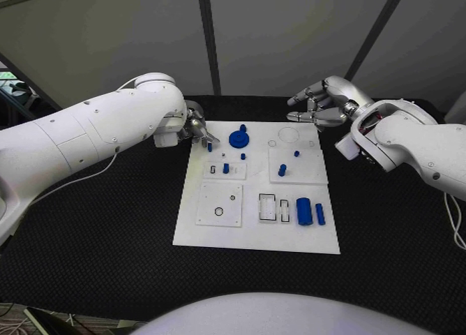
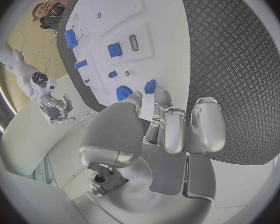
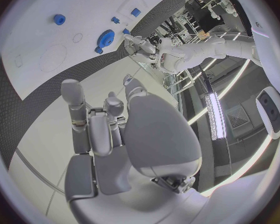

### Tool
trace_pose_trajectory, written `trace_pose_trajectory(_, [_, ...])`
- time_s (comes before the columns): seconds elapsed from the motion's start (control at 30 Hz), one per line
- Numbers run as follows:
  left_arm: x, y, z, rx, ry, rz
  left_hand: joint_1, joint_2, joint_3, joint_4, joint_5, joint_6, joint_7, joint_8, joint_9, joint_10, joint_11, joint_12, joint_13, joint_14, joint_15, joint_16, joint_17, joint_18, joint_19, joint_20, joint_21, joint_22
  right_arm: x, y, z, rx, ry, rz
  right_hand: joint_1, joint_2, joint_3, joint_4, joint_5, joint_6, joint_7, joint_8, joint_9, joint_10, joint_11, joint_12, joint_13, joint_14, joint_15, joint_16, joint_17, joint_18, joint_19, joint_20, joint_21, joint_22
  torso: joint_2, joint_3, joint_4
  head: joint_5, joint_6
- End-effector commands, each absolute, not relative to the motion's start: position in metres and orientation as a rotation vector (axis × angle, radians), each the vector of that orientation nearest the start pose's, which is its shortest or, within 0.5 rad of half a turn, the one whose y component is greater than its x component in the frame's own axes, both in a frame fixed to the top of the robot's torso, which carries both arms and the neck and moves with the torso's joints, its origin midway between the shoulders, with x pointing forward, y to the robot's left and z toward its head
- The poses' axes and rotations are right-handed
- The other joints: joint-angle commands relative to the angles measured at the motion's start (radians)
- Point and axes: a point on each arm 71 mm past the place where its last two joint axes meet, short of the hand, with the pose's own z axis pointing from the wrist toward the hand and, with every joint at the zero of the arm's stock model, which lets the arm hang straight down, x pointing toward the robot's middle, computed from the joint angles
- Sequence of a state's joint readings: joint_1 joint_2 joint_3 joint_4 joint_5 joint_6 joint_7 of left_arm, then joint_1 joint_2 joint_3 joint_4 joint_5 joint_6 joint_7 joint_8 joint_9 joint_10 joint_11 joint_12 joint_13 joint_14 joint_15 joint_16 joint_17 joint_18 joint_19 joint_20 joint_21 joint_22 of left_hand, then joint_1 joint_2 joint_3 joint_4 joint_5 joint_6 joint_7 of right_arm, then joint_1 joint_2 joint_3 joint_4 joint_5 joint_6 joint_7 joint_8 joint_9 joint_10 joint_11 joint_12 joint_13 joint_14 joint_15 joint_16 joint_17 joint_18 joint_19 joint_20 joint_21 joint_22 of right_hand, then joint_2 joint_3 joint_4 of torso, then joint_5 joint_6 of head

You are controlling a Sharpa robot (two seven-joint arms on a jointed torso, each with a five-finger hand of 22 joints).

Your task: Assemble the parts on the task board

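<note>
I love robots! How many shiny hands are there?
2. The left hand is at the task board's far left corner, by a small blue part; the right hand beyond its far right corner.

Two arms are clad in smooth white rounded shells, the left arm (image 1: 87,129) dotted with small dark screws (a thin white cable is run alongside). Each is ended by a silver, segmented hand: left hand (image 1: 196,129), right hand (image 1: 324,105).
</note>
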State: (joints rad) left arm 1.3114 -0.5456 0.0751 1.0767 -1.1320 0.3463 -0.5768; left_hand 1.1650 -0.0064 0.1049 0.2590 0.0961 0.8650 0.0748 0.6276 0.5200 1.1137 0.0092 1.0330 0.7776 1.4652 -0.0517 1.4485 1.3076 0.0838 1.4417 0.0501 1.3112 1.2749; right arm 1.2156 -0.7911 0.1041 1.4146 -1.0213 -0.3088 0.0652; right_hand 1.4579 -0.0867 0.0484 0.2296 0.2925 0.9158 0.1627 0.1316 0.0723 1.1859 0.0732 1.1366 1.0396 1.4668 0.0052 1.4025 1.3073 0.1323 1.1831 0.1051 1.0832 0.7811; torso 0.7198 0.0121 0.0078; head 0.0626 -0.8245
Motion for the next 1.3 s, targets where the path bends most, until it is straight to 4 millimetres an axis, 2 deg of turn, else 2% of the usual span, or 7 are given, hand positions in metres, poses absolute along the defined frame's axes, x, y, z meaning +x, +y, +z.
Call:
trace_pose_trajectory(0.03, [0.5742,0.1964,-0.1629,-0.185,2.306,-0.249,0.012,0.001,0.002,-0.007,0.005,0.003,-0.001,0.007,0.001,0.004,-0.006,0.005,0.001,0.063,-0.008,0.006,0.133,-0.016,0.003,-0.002,0.006,0.001,0.5237,-0.206,-0.1277,0.216,1.55,0.983,-0.001,0.008,-0.003,-0.004,0.003,0.004,-0.001,0.004,-0.001,-0.004,0.001,-0.002,-0.001,0.042,-0.009,-0.007,0.003,0.012,-0.006,-0.001,-0.004,-0.001,0.0,-0.0003,-0.0002,0.0,0.0])
trace_pose_trajectory(0.27, [0.5739,0.1962,-0.1633,-0.182,2.311,-0.246,0.015,0.002,0.002,-0.008,0.005,0.004,-0.002,0.009,0.002,0.005,-0.007,0.005,0.001,0.063,-0.008,0.006,0.134,-0.016,0.003,-0.002,0.007,0.003,0.5237,-0.206,-0.1277,0.216,1.55,0.983,0.001,0.009,-0.002,-0.005,0.003,0.005,-0.001,0.005,-0.001,-0.004,0.001,-0.002,0.0,0.042,-0.009,-0.007,0.003,0.012,-0.006,-0.001,-0.005,-0.002,0.0,-0.0006,-0.0001,-0.001,-0.003])
trace_pose_trajectory(0.6, [0.5739,0.196,-0.1634,-0.181,2.313,-0.248,0.052,0.031,0.019,-0.023,0.007,0.006,-0.008,0.019,0.004,0.009,-0.012,0.006,0.0,0.064,-0.012,0.007,0.135,-0.016,0.005,-0.005,0.008,0.008,0.5238,-0.2054,-0.1278,0.215,1.551,0.985,0.001,0.009,-0.002,-0.005,0.003,0.005,-0.001,0.005,-0.001,-0.004,0.001,-0.002,0.0,0.042,-0.009,-0.007,0.003,0.012,-0.006,-0.001,-0.005,-0.002,0.0,-0.0006,-0.0002,-0.002,-0.007])
trace_pose_trajectory(0.9, [0.5739,0.1955,-0.1627,-0.187,2.3,-0.263,0.146,0.071,0.113,-0.085,0.009,-0.01,-0.016,0.028,0.007,0.01,-0.021,-0.002,-0.005,0.064,-0.02,0.006,0.135,-0.017,0.006,-0.013,0.008,0.013,0.5243,-0.2059,-0.128,0.215,1.55,0.984,0.001,0.009,-0.002,-0.005,0.004,0.005,-0.001,0.005,-0.001,-0.002,0.001,0.0,0.001,0.042,-0.009,-0.007,0.003,0.012,-0.005,-0.001,-0.004,0.0,0.0,-0.0002,-0.0002,-0.001,-0.011])
trace_pose_trajectory(1.0, [0.5737,0.1958,-0.1625,-0.205,2.297,-0.28,0.169,0.068,0.182,-0.112,0.009,-0.019,-0.014,0.036,0.014,0.012,-0.022,-0.006,-0.007,0.065,-0.022,0.007,0.135,-0.017,0.007,-0.016,0.009,0.017,0.5244,-0.206,-0.128,0.215,1.551,0.983,0.001,0.009,-0.002,-0.005,0.004,0.005,-0.001,0.005,-0.001,-0.002,0.001,0.0,0.001,0.042,-0.009,-0.007,0.003,0.012,-0.005,-0.001,-0.004,0.0,-0.001,-0.0003,-0.0001,-0.001,-0.013])
trace_pose_trajectory(1.13, [0.5725,0.1967,-0.162,-0.233,2.295,-0.314,0.151,0.039,0.29,-0.131,0.009,-0.027,-0.015,0.054,0.029,0.025,-0.02,-0.004,-0.005,0.065,-0.019,0.007,0.136,-0.018,0.008,-0.015,0.011,0.023,0.5245,-0.2062,-0.1281,0.215,1.551,0.983,0.001,0.009,-0.002,-0.005,0.004,0.005,-0.001,0.005,-0.001,-0.002,0.001,0.0,0.001,0.042,-0.009,-0.007,0.003,0.012,-0.005,-0.001,-0.004,0.0,-0.001,-0.0008,0.0003,-0.002,-0.013])
trace_pose_trajectory(1.3, [0.5706,0.1976,-0.1612,-0.256,2.291,-0.343,0.119,0.006,0.374,-0.148,0.007,-0.033,-0.015,0.069,0.042,0.032,-0.02,-0.001,-0.005,0.065,-0.019,0.007,0.137,-0.019,0.009,-0.014,0.01,0.027,0.5249,-0.2065,-0.1283,0.216,1.551,0.982,0.001,0.009,-0.002,-0.005,0.004,0.005,-0.001,0.005,-0.001,-0.002,0.001,0.0,0.001,0.042,-0.009,-0.007,0.003,0.012,-0.005,-0.001,-0.004,0.0,-0.001,-0.0011,0.0013,-0.001,-0.012])
